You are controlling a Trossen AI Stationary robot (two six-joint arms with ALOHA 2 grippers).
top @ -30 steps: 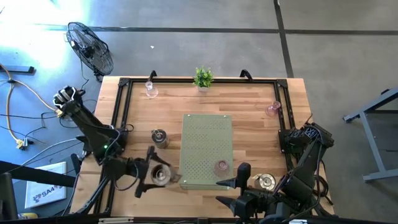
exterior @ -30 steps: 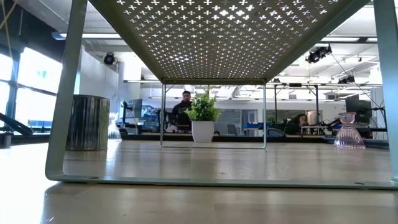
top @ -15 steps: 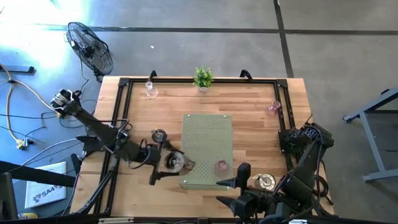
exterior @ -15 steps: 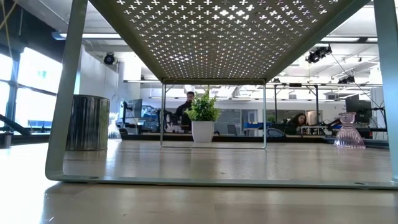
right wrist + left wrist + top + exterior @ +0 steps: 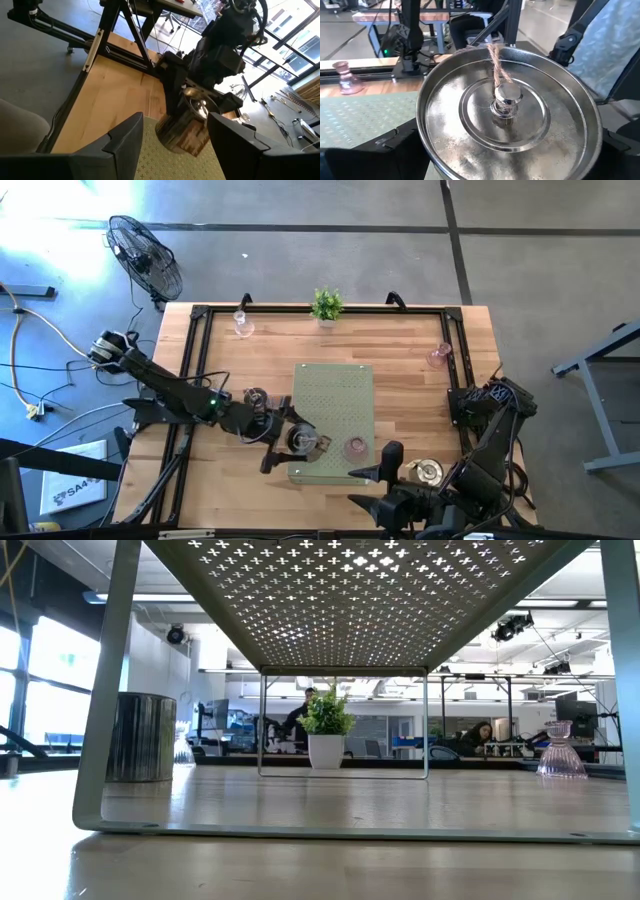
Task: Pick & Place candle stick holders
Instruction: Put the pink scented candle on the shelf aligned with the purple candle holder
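While the bench (image 5: 400, 360) carries everything, the green perforated rack (image 5: 333, 405) at its middle is the landmark. The left arm stretches low toward the rack's left front corner, and the left gripper (image 5: 296, 439) clasps a silver canister at that corner; in the left wrist view it shows a shiny round lid (image 5: 507, 107) with a small central knob. The right arm is folded at the bench's front right, and the right gripper (image 5: 390, 460) waits unclenched and empty, just beside the rack's front right corner. A small pink glass holder (image 5: 355, 447) stands on the rack, near its front edge.
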